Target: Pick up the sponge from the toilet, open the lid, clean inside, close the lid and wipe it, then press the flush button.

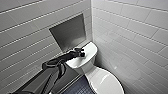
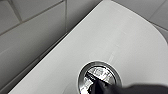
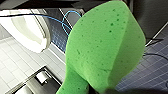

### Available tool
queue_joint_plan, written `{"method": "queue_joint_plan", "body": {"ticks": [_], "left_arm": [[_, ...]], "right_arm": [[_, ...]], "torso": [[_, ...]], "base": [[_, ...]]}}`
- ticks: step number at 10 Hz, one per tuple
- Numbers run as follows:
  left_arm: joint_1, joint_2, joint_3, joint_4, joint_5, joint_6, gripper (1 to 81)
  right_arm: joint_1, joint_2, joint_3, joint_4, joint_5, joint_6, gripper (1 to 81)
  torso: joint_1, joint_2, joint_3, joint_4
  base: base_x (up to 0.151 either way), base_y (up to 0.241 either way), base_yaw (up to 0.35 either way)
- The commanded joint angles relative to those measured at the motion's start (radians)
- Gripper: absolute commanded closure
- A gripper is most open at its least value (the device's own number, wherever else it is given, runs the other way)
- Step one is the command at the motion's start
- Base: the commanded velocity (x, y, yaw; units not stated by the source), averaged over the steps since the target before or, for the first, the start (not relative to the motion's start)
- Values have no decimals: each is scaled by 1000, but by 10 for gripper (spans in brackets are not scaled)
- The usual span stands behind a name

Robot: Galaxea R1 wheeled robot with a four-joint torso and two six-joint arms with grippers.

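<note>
The white toilet (image 1: 86, 62) stands in the corner, its lid (image 1: 105, 81) down. My left gripper (image 1: 81, 53) is shut and reaches over the tank top (image 2: 120, 37). Its dark fingertip (image 2: 101, 87) rests on the round, chrome-rimmed flush button (image 2: 105, 72). The bright green sponge (image 3: 105, 47) is bent and squeezed in my right gripper (image 3: 100, 90), which is shut on it. Beyond the sponge, the white toilet (image 3: 27, 27) shows from the side.
White tiled walls (image 1: 130, 32) close in on both sides of the toilet. A grey recessed niche (image 1: 68, 31) sits in the wall just behind the tank. The floor (image 1: 77, 87) is dark small tile, with blue cables (image 3: 65, 22) lying on it.
</note>
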Motion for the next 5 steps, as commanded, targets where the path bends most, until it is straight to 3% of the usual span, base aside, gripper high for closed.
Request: {"method": "queue_joint_plan", "body": {"ticks": [1, 5], "left_arm": [[-95, 64, 6, -4, 118, -3, 811], [-222, 64, 9, -105, 198, -3, 811]], "right_arm": [[-27, 6, 31, -6, -83, -4, 811], [-27, 3, 37, -6, -82, -4, 811]], "torso": [[0, 0, 0, 0], [0, 0, 0, 0]], "base": [[0, 0, 0], [0, 0, 0]]}}
